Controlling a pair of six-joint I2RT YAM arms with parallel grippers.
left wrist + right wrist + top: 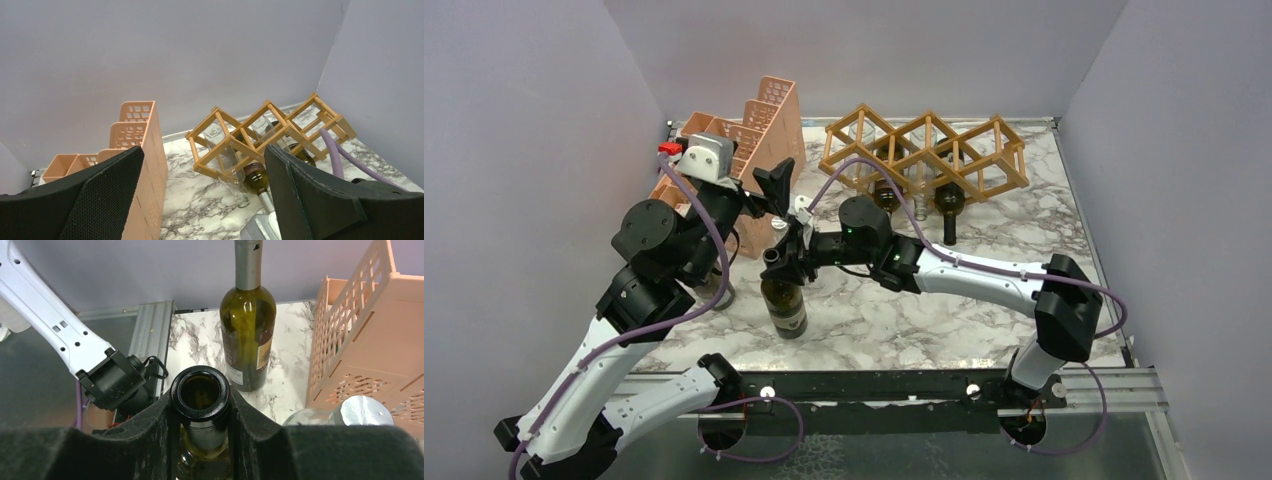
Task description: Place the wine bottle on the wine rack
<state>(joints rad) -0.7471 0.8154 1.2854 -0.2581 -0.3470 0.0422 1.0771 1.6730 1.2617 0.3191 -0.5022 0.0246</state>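
A dark green wine bottle [785, 300] with an open mouth stands upright on the marble table [984, 300], left of the middle. My right gripper [780, 258] is shut on its neck just under the lip; the right wrist view shows the neck [200, 390] pressed between both fingers [150, 440]. The golden-brown wooden wine rack [924, 150] stands at the back centre, well beyond the bottle, and also shows in the left wrist view [270, 135]. My left gripper [776, 185] hangs open and empty above the table, between the pink organizer and the rack.
A pink perforated organizer [764, 125] stands at the back left. The rack holds two dark bottles [949, 205] and two clear ones [919, 200]. A second green bottle with a silver-foil neck [248, 335] stands near the left arm. A clear silver-capped bottle [357, 412] stands beside my right gripper.
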